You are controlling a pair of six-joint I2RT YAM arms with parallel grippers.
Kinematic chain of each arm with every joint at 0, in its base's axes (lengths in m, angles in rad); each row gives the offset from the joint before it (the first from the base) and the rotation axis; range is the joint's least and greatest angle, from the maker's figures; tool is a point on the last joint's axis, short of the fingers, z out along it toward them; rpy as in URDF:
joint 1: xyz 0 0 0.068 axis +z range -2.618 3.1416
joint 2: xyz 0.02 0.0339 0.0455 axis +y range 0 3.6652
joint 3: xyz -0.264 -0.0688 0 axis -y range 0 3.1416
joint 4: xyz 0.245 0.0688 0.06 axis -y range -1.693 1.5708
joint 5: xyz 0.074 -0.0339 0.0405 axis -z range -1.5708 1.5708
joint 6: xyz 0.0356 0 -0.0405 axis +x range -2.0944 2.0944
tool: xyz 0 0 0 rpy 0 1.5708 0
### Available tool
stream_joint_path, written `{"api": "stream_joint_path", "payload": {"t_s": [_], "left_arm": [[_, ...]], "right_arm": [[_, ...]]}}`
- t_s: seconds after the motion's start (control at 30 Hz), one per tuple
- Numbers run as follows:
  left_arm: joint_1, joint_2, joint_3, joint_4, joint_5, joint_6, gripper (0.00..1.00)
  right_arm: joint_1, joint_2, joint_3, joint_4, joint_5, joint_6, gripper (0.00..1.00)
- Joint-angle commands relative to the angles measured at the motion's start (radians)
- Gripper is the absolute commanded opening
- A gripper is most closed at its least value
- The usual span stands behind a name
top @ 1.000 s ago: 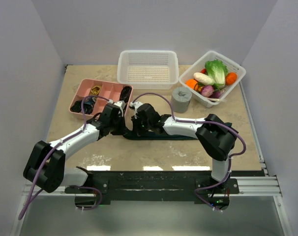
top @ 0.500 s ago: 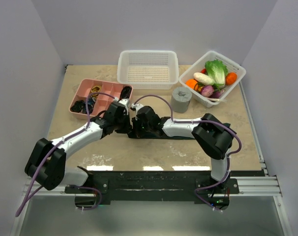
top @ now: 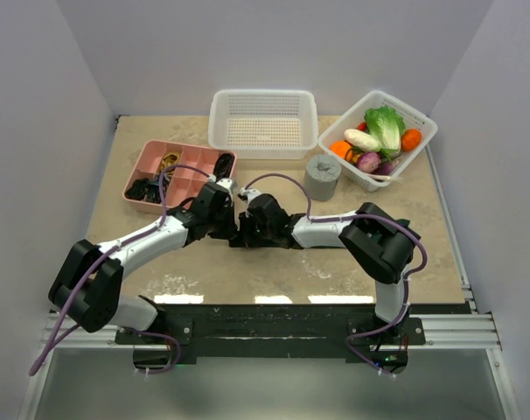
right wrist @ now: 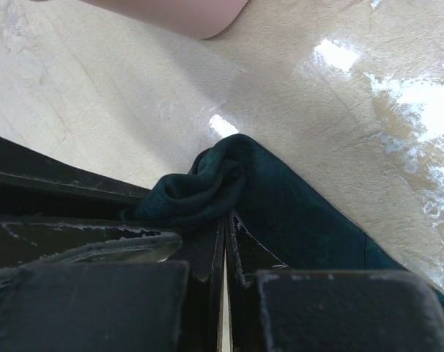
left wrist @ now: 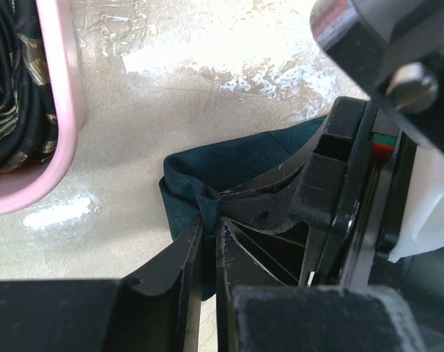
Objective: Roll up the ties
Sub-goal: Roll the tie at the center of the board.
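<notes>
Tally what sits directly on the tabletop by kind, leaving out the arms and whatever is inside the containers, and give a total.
Containers (white basket, pink tray, vegetable bin): 3
Teal tie: 1
Grey cylinder: 1
Total: 5

L arm [top: 142, 238] & R arm [top: 322, 232]: white links, black joints, purple cables [top: 274, 178]. L gripper [left wrist: 209, 233] black, scuffed. Silver screw [left wrist: 416, 88], red/green mark [left wrist: 383, 143].

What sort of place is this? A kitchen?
Most likely a robot test bench in a lab: plain white walls box in a small table, two arms are bolted to its near edge, and the props are a mixed lot, a tub of vegetables, a pink tray, a green tie.
</notes>
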Motion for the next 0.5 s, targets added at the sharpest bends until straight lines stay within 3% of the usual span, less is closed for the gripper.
{"api": "stream_joint_path", "payload": {"t_s": [0.0,0.17,0.47], "left_arm": [[-0.006,0.008,0.052,0.004,-0.056,-0.027,0.00],[-0.009,0.024,0.066,-0.023,-0.084,-0.036,0.00],[-0.011,0.043,0.106,-0.068,-0.143,-0.047,0.00]], "right_arm": [[-0.029,-0.066,-0.015,0.045,-0.028,0.013,0.00],[-0.044,-0.101,-0.028,0.040,-0.049,0.007,0.00],[-0.056,-0.176,-0.014,-0.073,0.046,-0.061,0.00]]}}
